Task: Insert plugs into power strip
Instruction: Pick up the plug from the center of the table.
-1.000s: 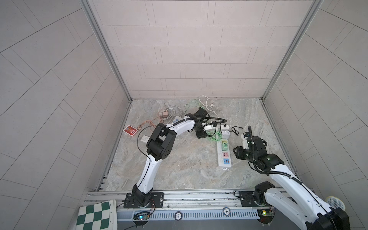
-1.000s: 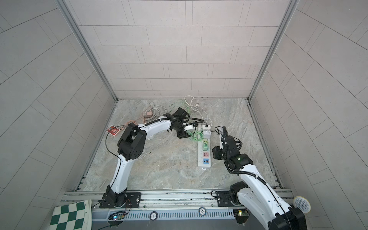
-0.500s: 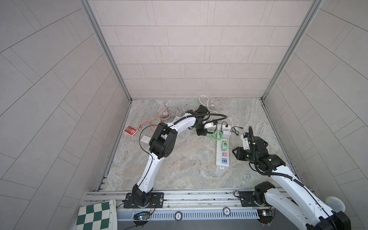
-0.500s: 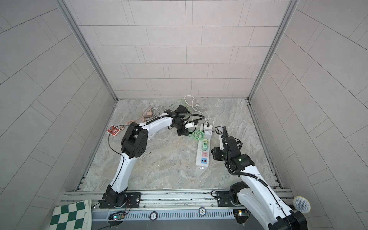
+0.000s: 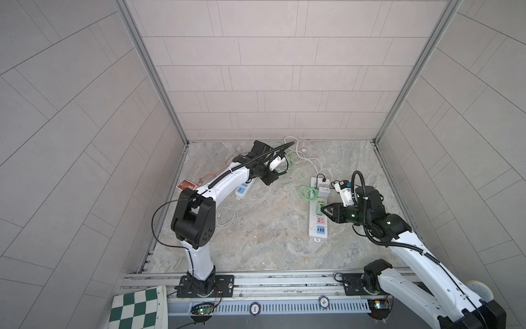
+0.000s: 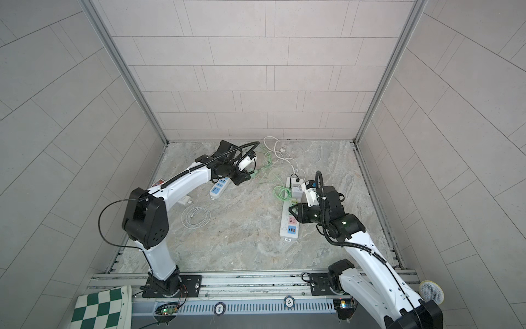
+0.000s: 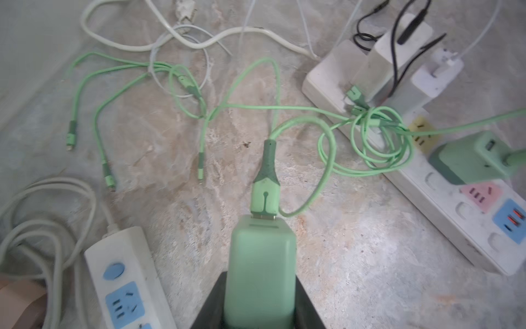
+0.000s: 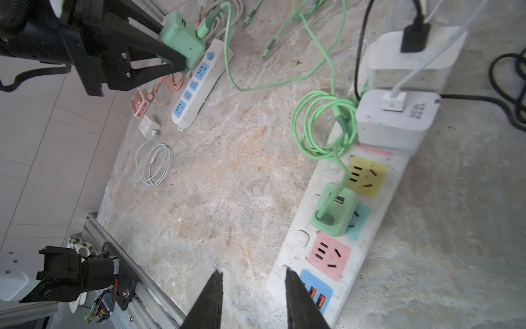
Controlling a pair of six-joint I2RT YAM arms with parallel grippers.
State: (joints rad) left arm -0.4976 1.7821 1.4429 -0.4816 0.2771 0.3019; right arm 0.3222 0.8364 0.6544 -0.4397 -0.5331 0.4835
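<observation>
The big white power strip with coloured sockets already has two white chargers and a mint one seated, and the right claw hangs over its USB end, spread and empty. Well apart from it, by the smaller blue-socket strip, the left claw is clamped on the flat sides of a second mint green adapter, held off the floor. It looks light, rigid and slick, so I'd grip the body and watch its springy green cable tugging.
</observation>
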